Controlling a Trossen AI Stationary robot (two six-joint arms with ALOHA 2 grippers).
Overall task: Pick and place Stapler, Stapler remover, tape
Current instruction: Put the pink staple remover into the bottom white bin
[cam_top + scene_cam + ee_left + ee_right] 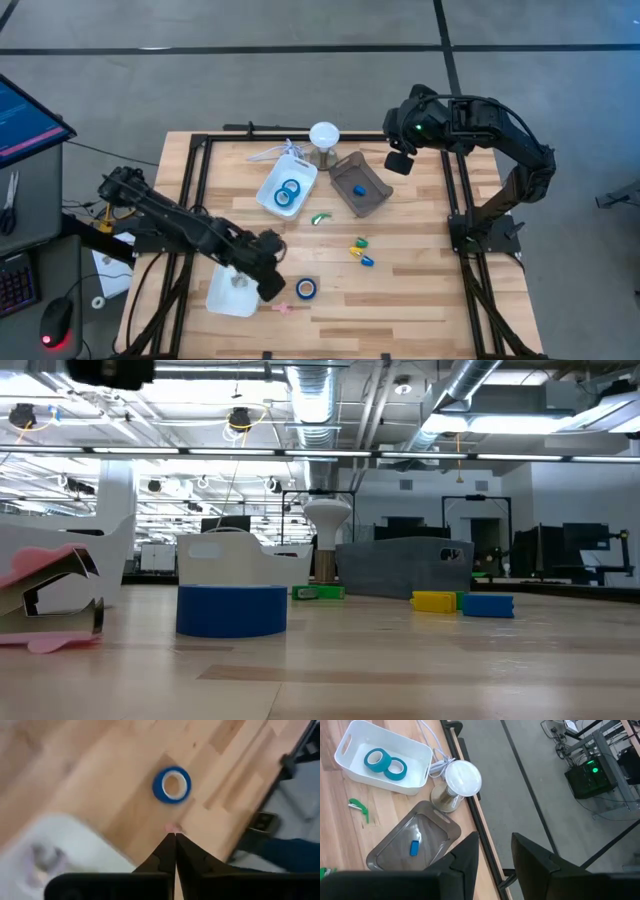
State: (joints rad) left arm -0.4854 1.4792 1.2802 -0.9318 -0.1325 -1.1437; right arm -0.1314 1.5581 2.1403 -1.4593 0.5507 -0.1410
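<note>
A blue tape roll (306, 289) (171, 785) lies flat on the wood near the front edge; it also shows in the low view (231, 610). Left of it, my left gripper (272, 288) (175, 836) hangs shut and empty above the table, between the roll and a white bin (230, 292). A pink staple remover (285, 308) (50, 600) lies at the front edge. Small staplers (362, 252) and a green staple remover (320, 218) lie mid-table. My right gripper (400, 160) (492, 852) waits open, high over the far right.
At the far middle, a second white bin (410, 757) holds two blue tape rolls (385, 764). Beside it a grey tray (440, 827) holds a blue stapler (414, 847). A white round lamp (462, 779) stands behind them. The black table frame (195, 180) runs along the sides.
</note>
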